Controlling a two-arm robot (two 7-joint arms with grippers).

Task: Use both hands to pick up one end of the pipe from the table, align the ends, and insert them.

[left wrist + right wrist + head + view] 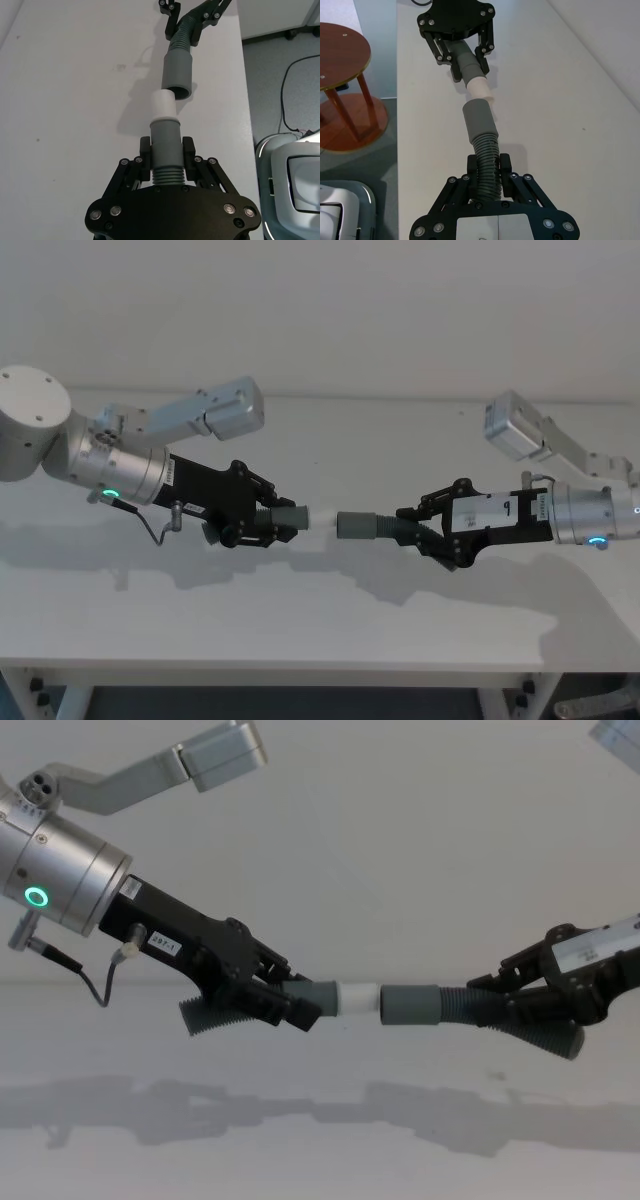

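Pincers (285,525) (412,528) each clamp a pipe piece (290,517) (368,525) above the bare white table (300,620)

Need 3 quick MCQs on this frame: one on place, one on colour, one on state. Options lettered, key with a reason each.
1. Where are the two pipe pieces?
A. Both lying on the table
B. Both held above the table, one in each end effector
C. One held, one on the table

2. What colour is the narrow tip on the left-held piece?
A. White
B. Red
C. Black

3. What is the state of the joint?
A. Tip fully seated in the sleeve
B. Tip facing the sleeve mouth, not yet in
C. Ends pointing away from each other

Key:
1 B: the left end effector and right end effector each clamp a piece, with shadows on the table below.
2 A: the tip is white against its grey cuff.
3 B: the chest view shows a sliver of gap between the tip and the sleeve.
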